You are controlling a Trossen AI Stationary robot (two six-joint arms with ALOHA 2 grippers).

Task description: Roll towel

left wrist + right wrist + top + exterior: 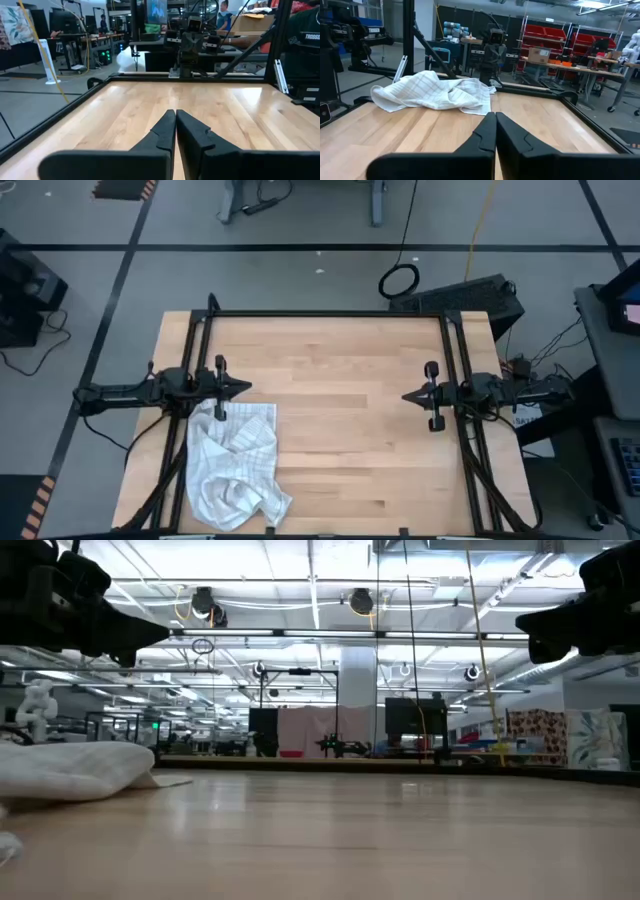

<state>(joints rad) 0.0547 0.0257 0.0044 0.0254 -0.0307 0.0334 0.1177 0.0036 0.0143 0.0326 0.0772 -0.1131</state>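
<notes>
In the overhead view the bench (340, 420) fills the centre of the frame. The towel (235, 465) lies crumpled on its lower-left corner. The left claw (243, 389) sits at mid-left, apparently above the towel's upper edge. The right claw (408, 396) sits at mid-right, well apart from it.

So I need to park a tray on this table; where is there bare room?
The wooden table is bare from the towel across to the right end effector, and along the far edge. It is crowded only at the near left corner, where the crumpled towel lies below the left end effector.
</notes>
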